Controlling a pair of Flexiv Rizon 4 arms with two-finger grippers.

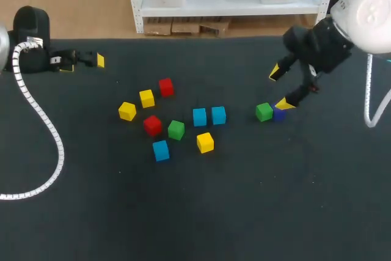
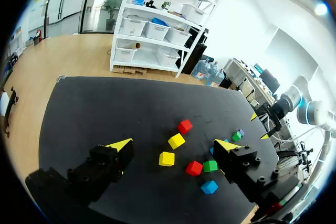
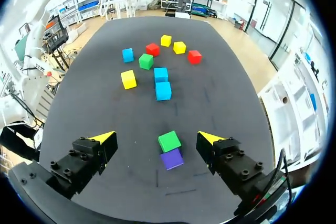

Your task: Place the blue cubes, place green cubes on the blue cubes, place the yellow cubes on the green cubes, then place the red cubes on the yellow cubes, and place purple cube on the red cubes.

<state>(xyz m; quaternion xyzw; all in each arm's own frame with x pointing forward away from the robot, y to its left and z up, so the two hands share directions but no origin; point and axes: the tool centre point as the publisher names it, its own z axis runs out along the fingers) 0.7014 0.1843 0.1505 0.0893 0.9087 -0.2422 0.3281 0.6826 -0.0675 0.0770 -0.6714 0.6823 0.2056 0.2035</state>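
Right hand [image 1: 281, 88], fingers spread, hovers at the purple cube [image 1: 279, 113], which touches a green cube [image 1: 264, 112], well apart from the other cubes [image 1: 200, 117] mid-counter. Left hand [image 1: 84, 64] sits open near the counter's [image 1: 256, 212] far-left edge.

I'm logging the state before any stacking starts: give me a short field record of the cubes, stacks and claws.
stacks: none yet
blue cubes: three, all lying singly in the middle cluster
purple cube: right beside a green cube, apart from the cluster
right claw: open, over that pair
left claw: open, empty, far from all cubes
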